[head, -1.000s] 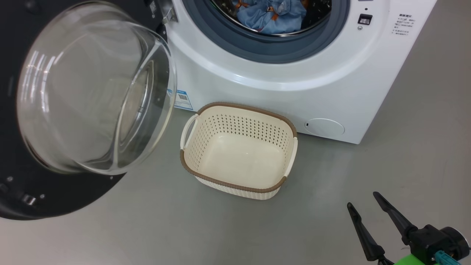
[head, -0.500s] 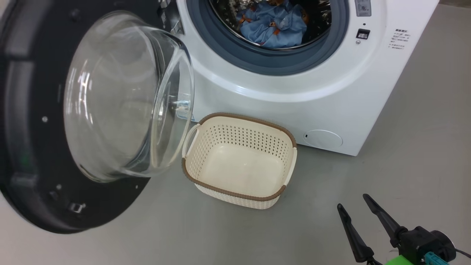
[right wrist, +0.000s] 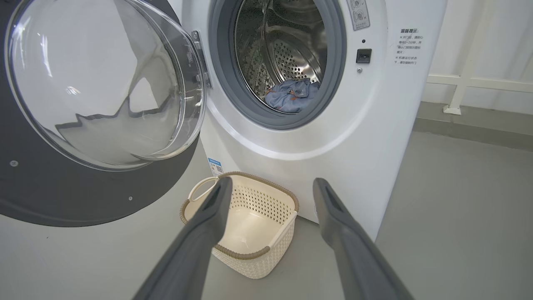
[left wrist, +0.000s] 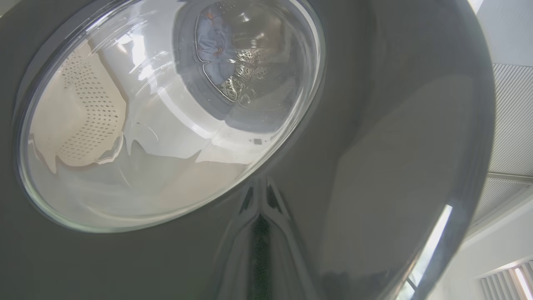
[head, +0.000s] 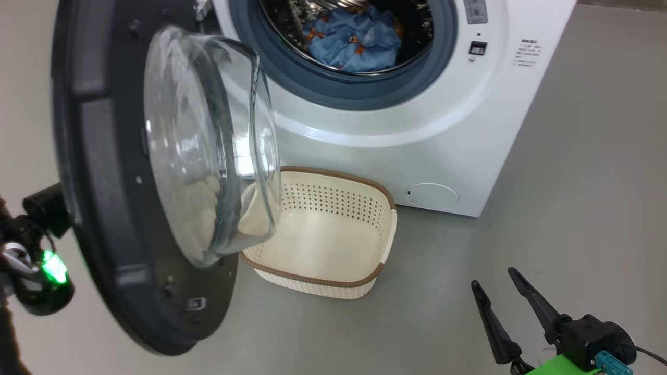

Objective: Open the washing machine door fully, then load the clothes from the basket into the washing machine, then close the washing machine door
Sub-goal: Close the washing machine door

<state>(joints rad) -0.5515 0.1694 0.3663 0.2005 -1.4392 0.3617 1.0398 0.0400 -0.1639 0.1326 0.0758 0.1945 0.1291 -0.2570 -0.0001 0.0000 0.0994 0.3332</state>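
Note:
The washing machine (head: 443, 135) (right wrist: 354, 137) stands with its drum open, and the blue bear-print clothes (head: 354, 44) (right wrist: 291, 96) lie inside. The washing machine door (head: 99, 156) (right wrist: 41, 196) hangs partly swung in, its glass bowl over the left end of the empty basket (head: 312, 281) (right wrist: 250, 266). My left gripper (left wrist: 260, 221) is shut, its tips against the door's glossy outer face (left wrist: 374, 146); its wrist (head: 36, 250) shows behind the door. My right gripper (head: 493, 277) (right wrist: 271, 183) hangs open and empty over the floor, right of the basket.
The basket sits on the grey floor right in front of the machine, below the drum opening. A round service cover (head: 432, 195) is low on the machine's front. A white rail (right wrist: 458, 79) runs along the wall to the machine's right.
The door has swung towards the machine and now covers the basket's left end. My left wrist has come into the head view behind it. The camera shifted too; the right gripper stayed open.

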